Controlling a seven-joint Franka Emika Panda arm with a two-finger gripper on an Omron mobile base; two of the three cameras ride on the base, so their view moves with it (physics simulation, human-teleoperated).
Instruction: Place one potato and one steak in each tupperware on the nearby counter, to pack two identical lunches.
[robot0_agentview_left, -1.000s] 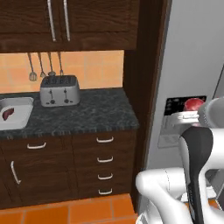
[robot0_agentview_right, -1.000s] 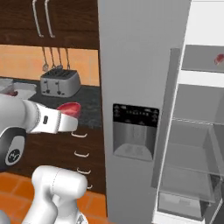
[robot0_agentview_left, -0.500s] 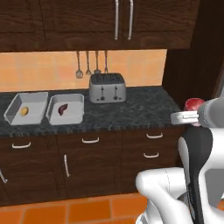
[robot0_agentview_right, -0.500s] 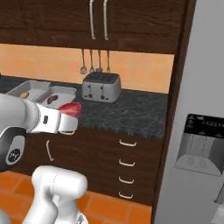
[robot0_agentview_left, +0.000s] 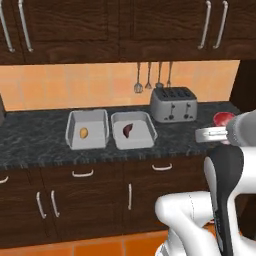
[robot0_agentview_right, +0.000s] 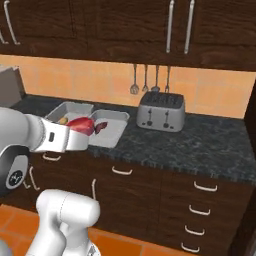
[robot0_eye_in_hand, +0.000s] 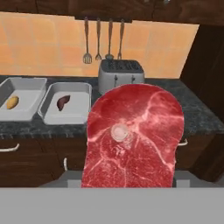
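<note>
Two light grey tupperware tubs stand side by side on the dark marbled counter (robot0_agentview_left: 45, 142). The left tupperware (robot0_agentview_left: 87, 129) holds an orange potato (robot0_agentview_left: 84, 132). A dark red potato (robot0_agentview_left: 127, 130) lies in the right tupperware (robot0_agentview_left: 133, 130). My gripper (robot0_agentview_left: 220, 127) hovers at counter height to the right of the toaster, shut on a large red steak (robot0_agentview_left: 223, 119). In the hand view this held steak (robot0_eye_in_hand: 135, 135) hides the fingertips, with the two potatoes far off to the left. From the right base view the gripper (robot0_agentview_right: 80, 131) carries its steak (robot0_agentview_right: 82, 125) in front of the tubs (robot0_agentview_right: 112, 127).
A silver toaster (robot0_agentview_left: 173, 104) stands right of the tubs, with utensils (robot0_agentview_left: 152, 80) hanging on the orange wall above it. Dark upper cabinets (robot0_agentview_left: 125, 25) overhang the counter. Drawers with white handles (robot0_agentview_right: 202, 210) lie below. A dark tall panel (robot0_eye_in_hand: 208, 78) closes the right end.
The whole scene has slid right across both base views as the base drove left; the fridge has left the frame and the tubs have come to the middle. The steak stays in the gripper.
</note>
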